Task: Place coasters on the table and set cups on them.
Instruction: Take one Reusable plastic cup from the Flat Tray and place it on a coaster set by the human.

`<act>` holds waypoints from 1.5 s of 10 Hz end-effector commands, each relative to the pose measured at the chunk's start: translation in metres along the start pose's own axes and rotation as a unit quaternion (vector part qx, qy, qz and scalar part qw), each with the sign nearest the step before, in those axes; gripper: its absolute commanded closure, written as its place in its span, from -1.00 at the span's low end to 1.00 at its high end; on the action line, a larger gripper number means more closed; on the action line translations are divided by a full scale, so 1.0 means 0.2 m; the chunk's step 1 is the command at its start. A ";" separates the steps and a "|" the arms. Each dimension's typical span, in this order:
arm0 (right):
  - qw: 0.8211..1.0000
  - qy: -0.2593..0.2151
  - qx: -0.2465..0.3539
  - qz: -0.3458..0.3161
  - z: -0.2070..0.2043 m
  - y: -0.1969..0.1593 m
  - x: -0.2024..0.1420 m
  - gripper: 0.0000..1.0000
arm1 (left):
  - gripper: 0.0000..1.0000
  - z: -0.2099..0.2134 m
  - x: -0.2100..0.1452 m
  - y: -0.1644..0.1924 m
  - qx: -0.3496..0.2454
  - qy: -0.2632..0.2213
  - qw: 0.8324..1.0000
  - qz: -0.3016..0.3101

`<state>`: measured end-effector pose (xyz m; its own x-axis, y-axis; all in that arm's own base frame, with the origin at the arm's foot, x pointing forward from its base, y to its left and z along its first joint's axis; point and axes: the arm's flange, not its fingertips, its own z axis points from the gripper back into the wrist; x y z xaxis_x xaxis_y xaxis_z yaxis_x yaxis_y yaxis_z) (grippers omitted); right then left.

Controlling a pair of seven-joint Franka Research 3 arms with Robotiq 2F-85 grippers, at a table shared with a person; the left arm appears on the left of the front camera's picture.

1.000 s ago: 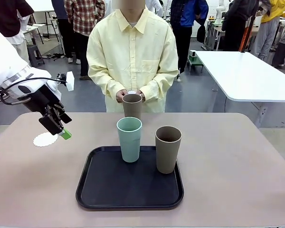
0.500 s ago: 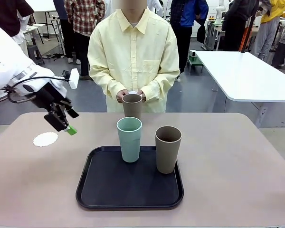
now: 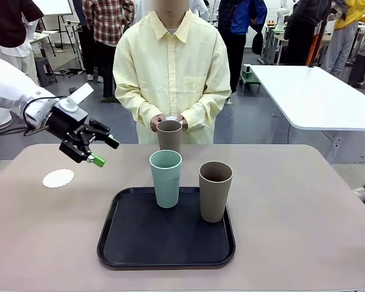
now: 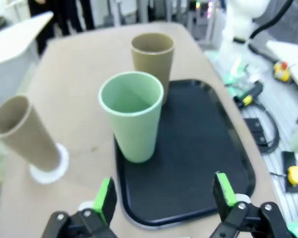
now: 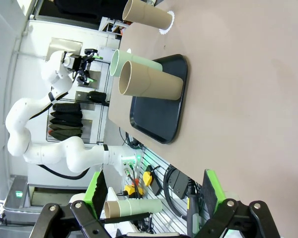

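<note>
One white coaster lies bare on the table at the left. Right of it and higher, my left gripper hangs open and empty, its fingers pointing toward the cups. A mint green cup and a brown cup stand on the black tray. Another brown cup stands at the far edge on a coaster. In the left wrist view my left gripper faces the mint cup. My right gripper is open and empty above the table.
A person in a pale yellow shirt stands at the far side, hands together just behind the far brown cup, something small and white between them. A white table stands at the back right. Bare tabletop lies to the tray's left and right.
My left gripper has moved level from above the left coaster and swung right, turning its fingers toward the cups. The coaster stays on the table. Cups and tray have not moved.
</note>
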<state>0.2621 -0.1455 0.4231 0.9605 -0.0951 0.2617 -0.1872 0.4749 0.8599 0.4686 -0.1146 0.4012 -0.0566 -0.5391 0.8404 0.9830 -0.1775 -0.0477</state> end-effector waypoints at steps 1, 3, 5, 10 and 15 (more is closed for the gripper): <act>1.000 -0.005 0.009 0.005 0.00 0.00 0.01 -1.00 | -1.00 -0.08 -0.15 0.10 0.003 -0.026 0.999 0.036; 1.000 -0.005 0.009 0.005 0.00 0.00 0.01 -1.00 | -1.00 -0.23 -0.26 0.11 0.061 -0.002 0.997 0.041; 1.000 -0.005 0.009 0.005 0.00 0.00 0.01 -1.00 | -1.00 -0.31 -0.29 0.11 0.075 -0.005 0.997 0.036; 1.000 -0.005 0.009 0.005 0.00 0.00 0.01 -1.00 | -1.00 -0.30 -0.28 0.14 0.063 0.004 0.997 0.052; 1.000 -0.005 0.009 0.005 0.00 0.00 0.01 -1.00 | -1.00 -0.36 -0.31 0.08 0.071 -0.011 0.997 0.027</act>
<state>0.2622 -0.1455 0.4231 0.9605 -0.0950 0.2615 -0.1871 0.4748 0.8600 0.4851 -0.1404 0.3172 0.0318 -0.5567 0.8301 0.9986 -0.0180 -0.0503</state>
